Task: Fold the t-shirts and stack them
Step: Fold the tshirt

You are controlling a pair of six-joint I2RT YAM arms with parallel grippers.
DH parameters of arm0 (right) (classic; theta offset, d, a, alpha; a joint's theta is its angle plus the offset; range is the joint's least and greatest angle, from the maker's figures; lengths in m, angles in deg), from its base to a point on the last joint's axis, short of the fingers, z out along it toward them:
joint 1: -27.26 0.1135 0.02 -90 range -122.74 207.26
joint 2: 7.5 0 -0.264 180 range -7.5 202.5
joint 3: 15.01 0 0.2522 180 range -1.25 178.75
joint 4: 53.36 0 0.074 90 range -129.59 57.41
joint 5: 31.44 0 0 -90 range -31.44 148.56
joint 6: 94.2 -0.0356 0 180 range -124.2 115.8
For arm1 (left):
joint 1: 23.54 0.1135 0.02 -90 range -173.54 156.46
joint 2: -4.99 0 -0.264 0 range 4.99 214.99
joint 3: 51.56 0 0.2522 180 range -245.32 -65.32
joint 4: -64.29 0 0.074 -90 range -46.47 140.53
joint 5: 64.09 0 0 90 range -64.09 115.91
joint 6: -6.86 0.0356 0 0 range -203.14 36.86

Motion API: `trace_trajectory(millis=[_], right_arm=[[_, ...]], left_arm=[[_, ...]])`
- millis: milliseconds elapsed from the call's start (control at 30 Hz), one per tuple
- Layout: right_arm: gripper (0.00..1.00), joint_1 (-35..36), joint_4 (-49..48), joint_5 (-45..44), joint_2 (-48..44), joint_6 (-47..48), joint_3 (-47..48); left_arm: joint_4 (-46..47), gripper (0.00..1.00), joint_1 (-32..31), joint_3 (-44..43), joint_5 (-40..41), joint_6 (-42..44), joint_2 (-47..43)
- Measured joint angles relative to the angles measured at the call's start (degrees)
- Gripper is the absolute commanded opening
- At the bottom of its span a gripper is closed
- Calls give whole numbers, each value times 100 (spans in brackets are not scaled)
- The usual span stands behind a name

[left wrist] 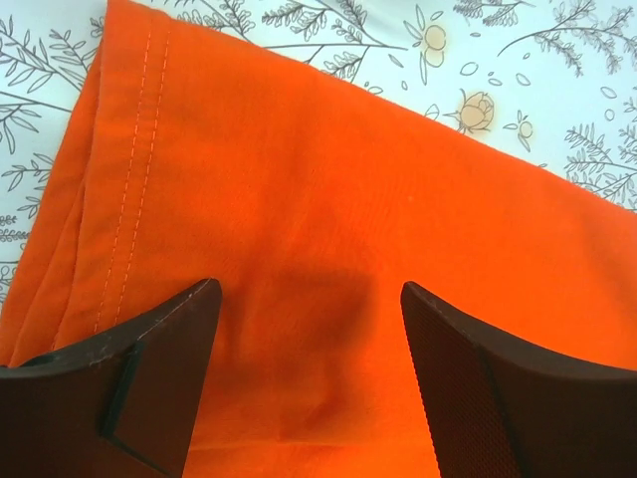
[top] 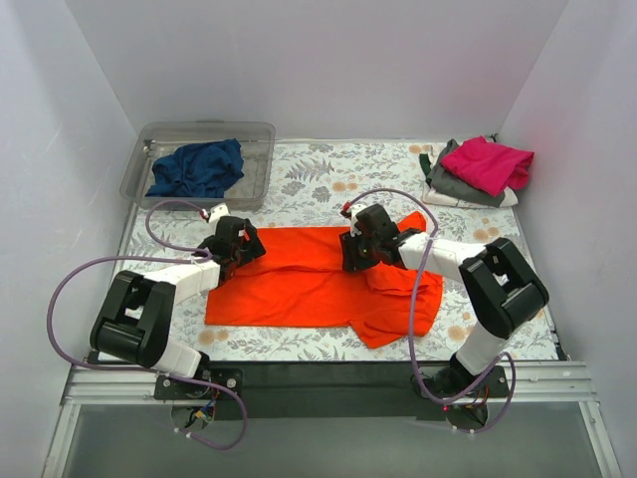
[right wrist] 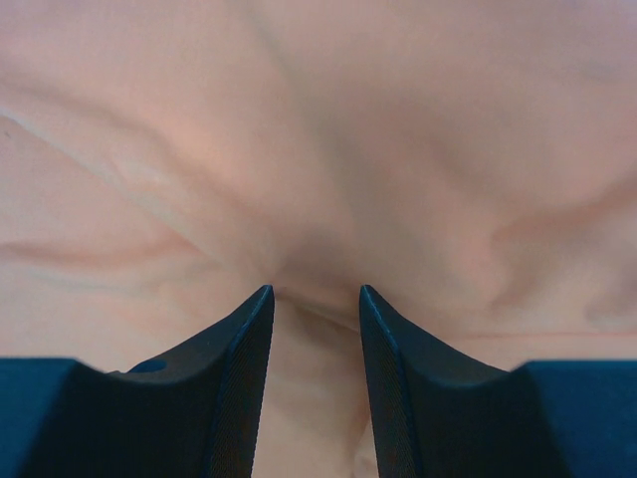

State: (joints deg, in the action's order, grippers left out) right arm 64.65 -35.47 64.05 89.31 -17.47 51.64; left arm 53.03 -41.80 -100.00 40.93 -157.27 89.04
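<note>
A bright orange-red t-shirt lies partly folded across the middle of the flowered table. My left gripper hovers over its left hem, jaws open, with only flat orange cloth beneath and nothing between the fingers. My right gripper is pressed into the shirt's upper right part. In the right wrist view the cloth looks washed-out pink and puckers into creases that run to the fingertips, which are still parted. A navy blue t-shirt lies crumpled in the tub. A magenta-pink t-shirt rests on a grey one at the back right.
A clear plastic tub stands at the back left corner. White walls close the table on three sides. The arms' bases and purple cables sit along the near edge. The flowered tablecloth shows between tub and shirt pile.
</note>
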Motion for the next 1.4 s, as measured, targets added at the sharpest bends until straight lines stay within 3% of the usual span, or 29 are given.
trace_trajectory(millis=[233, 433, 700, 833, 1033, 1400], right_arm=[[39, -214, 444, -538, -1001, 74, -37], [39, -1346, 520, -643, -1222, 164, 317], [39, -2549, 608, -487, -581, 249, 931], [38, -2968, 627, -238, -192, 278, 1211], [37, -3331, 636, 129, 236, 284, 1410], [31, -3501, 638, 542, 953, 282, 1606]], left_arm=[[59, 69, 4, 0, 85, 57, 31], [-153, 69, 13, -229, 57, 164, 0], [-48, 70, 13, -1128, -22, 345, 79], [116, 70, 13, -1545, -142, 402, 627], [55, 71, 39, -1602, -293, 450, 1298], [101, 71, 358, -1613, -638, 476, 1541]])
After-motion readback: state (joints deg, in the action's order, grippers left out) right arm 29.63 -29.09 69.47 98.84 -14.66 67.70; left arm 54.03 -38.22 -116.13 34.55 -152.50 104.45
